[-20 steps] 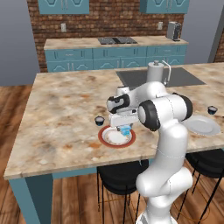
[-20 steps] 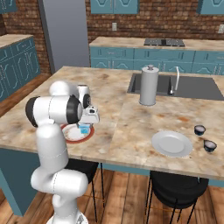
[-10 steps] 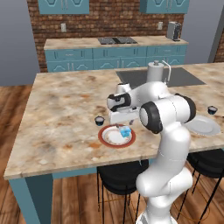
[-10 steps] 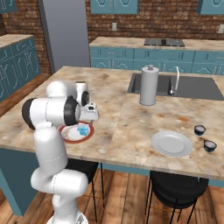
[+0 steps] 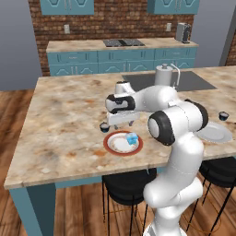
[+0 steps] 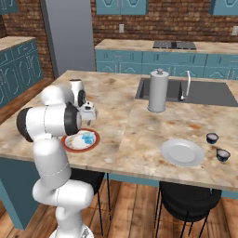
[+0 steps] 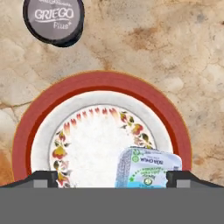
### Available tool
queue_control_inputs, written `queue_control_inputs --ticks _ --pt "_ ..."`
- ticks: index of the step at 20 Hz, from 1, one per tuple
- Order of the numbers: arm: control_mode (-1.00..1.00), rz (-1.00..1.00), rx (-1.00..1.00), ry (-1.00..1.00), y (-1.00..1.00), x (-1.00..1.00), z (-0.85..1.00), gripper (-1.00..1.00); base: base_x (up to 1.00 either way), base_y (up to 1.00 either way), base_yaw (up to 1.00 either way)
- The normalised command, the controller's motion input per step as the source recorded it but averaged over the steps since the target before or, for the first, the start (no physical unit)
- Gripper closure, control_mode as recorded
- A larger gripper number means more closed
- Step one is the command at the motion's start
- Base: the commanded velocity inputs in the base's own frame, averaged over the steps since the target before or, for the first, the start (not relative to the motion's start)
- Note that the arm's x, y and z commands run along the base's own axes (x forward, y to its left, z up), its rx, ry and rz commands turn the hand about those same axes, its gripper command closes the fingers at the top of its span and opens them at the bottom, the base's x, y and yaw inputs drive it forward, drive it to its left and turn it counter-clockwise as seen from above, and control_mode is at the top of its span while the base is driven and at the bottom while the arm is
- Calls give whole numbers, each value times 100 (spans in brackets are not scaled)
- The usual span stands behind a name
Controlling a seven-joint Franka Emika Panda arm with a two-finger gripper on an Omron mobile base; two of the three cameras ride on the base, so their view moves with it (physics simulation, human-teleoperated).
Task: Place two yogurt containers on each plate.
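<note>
The cream plate with a red-brown rim [image 5: 110, 144] [image 6: 68, 145] [image 7: 100, 85] lies near the counter's front edge. A light-blue boxy yogurt container [image 5: 132, 138] [image 6: 87, 138] [image 7: 148, 168] rests on its right side. My gripper [image 5: 120, 123] [image 7: 110, 178] hovers above this plate, open, its fingertips wide apart on either side of the container and not touching it. A dark round yogurt cup [image 5: 104, 126] [image 7: 54, 19] stands on the counter just beyond the plate's rim. The pale grey plate [image 5: 214, 132] [image 6: 182, 152] lies far to the right, with two dark cups [image 6: 212, 138] [image 6: 222, 155] beside it.
A tall grey cylinder [image 5: 163, 75] [image 6: 157, 91] stands by the sink [image 6: 204, 92] at the back of the island. Black stools [image 5: 126, 189] sit under the counter's front edge. Bare marble stretches to the left of the red-rimmed plate.
My gripper has let go of the light-blue container, which now rests on the red-rimmed plate. The hand has lifted and shifted slightly left, toward the dark cup.
</note>
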Motion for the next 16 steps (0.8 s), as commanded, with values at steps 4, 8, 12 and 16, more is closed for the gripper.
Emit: queue_control_inputs --ticks 4,8,12,16 --pt "-100 13 -1 2 66 63 31 -100 0 0 0" --pt "-100 1 -3 0 12 76 -8 -100 0 0 0" --pt "-100 -1 1 -3 19 42 -13 -100 0 0 0" --pt "-100 0 3 -1 6 -11 -28 -100 0 0 0"
